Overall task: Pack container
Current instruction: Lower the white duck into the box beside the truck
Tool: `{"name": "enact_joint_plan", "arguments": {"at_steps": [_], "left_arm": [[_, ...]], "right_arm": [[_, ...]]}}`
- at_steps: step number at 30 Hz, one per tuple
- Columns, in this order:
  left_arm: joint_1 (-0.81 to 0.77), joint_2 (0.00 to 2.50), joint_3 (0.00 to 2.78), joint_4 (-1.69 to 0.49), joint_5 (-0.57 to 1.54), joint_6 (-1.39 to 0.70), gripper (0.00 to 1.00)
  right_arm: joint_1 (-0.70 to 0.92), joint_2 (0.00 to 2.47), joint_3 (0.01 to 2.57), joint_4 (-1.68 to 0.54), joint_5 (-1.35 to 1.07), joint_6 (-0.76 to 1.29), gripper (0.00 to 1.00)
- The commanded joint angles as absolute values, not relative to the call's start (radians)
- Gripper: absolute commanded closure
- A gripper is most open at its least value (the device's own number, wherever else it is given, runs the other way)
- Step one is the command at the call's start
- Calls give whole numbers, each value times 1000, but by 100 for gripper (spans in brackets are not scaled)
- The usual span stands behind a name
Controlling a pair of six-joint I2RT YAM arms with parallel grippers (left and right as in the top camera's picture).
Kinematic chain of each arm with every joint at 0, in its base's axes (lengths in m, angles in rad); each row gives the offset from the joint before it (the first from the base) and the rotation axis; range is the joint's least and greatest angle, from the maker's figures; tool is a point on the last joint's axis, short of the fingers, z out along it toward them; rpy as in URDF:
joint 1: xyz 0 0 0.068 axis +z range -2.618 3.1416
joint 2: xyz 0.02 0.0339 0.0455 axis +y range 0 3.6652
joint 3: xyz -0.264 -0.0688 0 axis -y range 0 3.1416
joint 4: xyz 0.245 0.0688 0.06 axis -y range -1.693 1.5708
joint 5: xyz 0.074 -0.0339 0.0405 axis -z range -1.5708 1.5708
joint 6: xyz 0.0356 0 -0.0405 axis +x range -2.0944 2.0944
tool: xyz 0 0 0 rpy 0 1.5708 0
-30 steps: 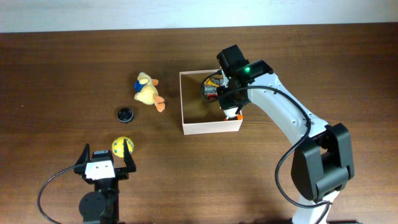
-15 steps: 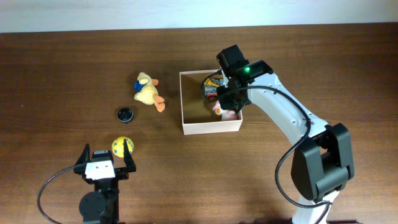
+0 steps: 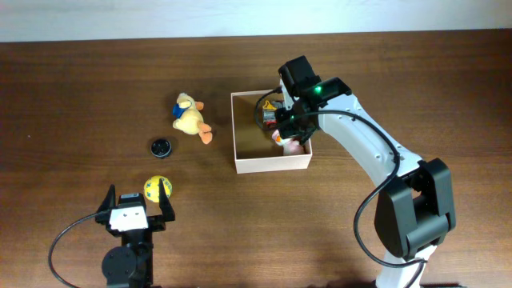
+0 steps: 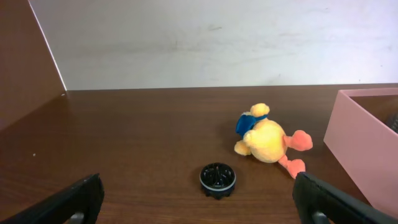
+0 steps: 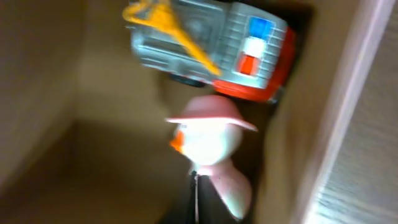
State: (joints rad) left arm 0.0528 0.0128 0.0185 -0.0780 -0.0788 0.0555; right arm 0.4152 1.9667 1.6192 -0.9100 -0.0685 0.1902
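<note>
**Pack container – two toys in, three on the table**

The left gripper [image 3: 136, 202] is nearest, well to the front-left of the container [image 3: 272, 163]. Its fingers are spread wide with nothing between them, and it sits parked well above the table [image 3: 80, 80]. A yellow ball [image 3: 157, 187] is just beside its right finger, well left of the container and forward of it. A black round cap [image 4: 217, 179] lies left of the container, apart from everything else. A yellow plush duck [image 4: 264, 138] lies on its side near the container's left wall, not touching it.

Inside the container, a white figure with a pink hat [image 5: 210, 140] sits against the right wall. A grey-and-red toy truck [image 5: 211, 43] is just behind it in the far-right corner. The rest of the container floor is bare.

The right gripper [image 3: 286, 134] hangs directly over the white figure inside the container. Its fingers are shut.

Progress looks under halfway: the truck is in and the figure is in or just being placed. The duck, cap and ball are not yet packed, and the container has plenty of room for them.
</note>
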Motion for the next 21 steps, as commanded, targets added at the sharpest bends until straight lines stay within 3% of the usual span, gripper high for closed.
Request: {"name": "enact_joint_plan", "arguments": {"at_steps": [1, 21], "left_arm": [[55, 6, 10, -75, -75, 45, 1], [55, 6, 10, -75, -75, 45, 1]], "right_arm": [[422, 1975, 1613, -897, -169, 196, 96], [469, 2140, 1608, -860, -152, 162, 96]]}}
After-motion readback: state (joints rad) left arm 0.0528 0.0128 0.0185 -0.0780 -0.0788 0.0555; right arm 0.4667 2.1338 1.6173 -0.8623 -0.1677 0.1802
